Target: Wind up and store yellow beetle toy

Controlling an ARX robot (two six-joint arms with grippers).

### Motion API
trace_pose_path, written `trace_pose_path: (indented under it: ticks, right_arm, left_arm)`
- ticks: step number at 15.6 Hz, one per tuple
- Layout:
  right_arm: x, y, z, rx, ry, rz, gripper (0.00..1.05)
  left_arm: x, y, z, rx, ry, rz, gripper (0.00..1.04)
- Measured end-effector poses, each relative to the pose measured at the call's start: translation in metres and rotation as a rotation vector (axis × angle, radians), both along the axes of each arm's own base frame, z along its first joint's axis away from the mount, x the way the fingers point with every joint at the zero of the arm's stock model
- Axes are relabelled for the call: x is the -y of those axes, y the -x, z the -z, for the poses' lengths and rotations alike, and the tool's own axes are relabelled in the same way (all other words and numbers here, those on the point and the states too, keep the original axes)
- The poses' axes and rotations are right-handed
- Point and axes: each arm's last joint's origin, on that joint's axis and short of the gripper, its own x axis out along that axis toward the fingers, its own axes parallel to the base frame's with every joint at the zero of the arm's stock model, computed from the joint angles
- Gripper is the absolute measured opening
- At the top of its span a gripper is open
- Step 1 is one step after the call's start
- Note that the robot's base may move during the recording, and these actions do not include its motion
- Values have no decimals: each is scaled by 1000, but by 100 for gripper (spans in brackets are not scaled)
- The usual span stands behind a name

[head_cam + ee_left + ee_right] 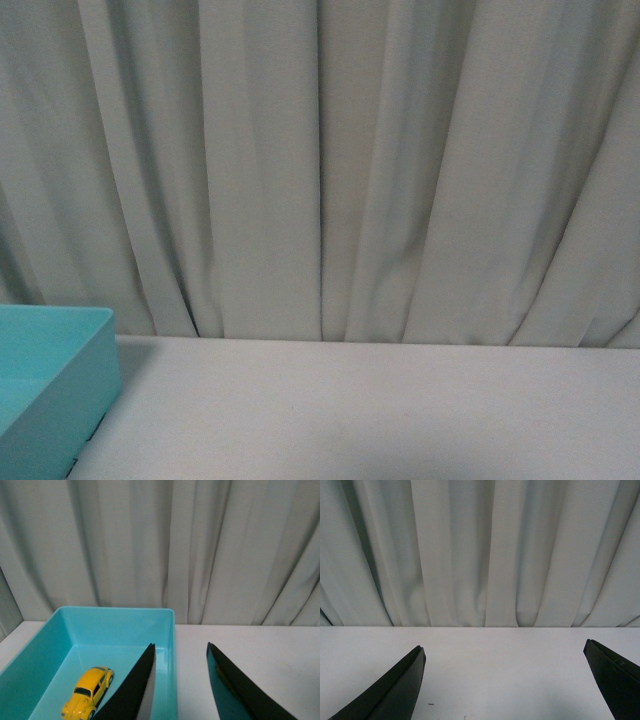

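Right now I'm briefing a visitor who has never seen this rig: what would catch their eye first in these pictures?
The yellow beetle toy, sitting inside the turquoise bin, with the open left gripper near the bin's rim. Behind everything hangs a pale pleated curtain. The right gripper is wide open over the bare white table.

Toy car (88, 692): glossy yellow paint, hard shell, dark shiny windows. Bin (171, 630): smooth turquoise plastic, slight sheen on walls. Table (380, 410): plain white, matt, smooth. Curtain (320, 160): pale grey-green cloth, matt, soft folds. Left gripper (180, 652) and right gripper (504, 652) fingers: black, matt, plastic-looking.
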Motion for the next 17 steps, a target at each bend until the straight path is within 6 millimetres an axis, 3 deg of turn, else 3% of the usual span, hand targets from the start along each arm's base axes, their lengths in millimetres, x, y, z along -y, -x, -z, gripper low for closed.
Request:
trace_pose_path:
  ticks: [1,2,3,17]
  right_arm:
    - [0,0,0,0,0,0,98]
    - [0,0,0,0,0,0,98]
    - [0,0,0,0,0,0,98]
    - [0,0,0,0,0,0,98]
  left_arm:
    - [0,0,0,0,0,0,57]
    - [0,0,0,0,0,0,93]
    - [0,0,0,0,0,0,98]
    - [0,0,0,2,0,0,98]
